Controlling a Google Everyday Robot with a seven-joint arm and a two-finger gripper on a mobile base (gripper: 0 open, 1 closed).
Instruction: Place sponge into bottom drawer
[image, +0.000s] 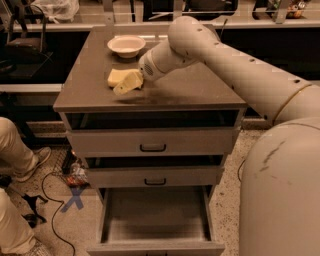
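Observation:
The pale yellow sponge (117, 76) lies on the grey cabinet top (185, 90), left of centre and just in front of the white bowl. My gripper (129, 84) reaches in from the right and sits at the sponge's right front corner, overlapping it and hiding that side. I cannot see whether it touches the sponge. The bottom drawer (156, 216) is pulled out at the foot of the cabinet, and its flat grey floor is bare.
A white round bowl (126, 45) stands at the back of the cabinet top. The two upper drawers (152, 143) with black handles are closed. A person's legs (15, 150), cables and a blue X mark (73, 199) are on the floor at the left.

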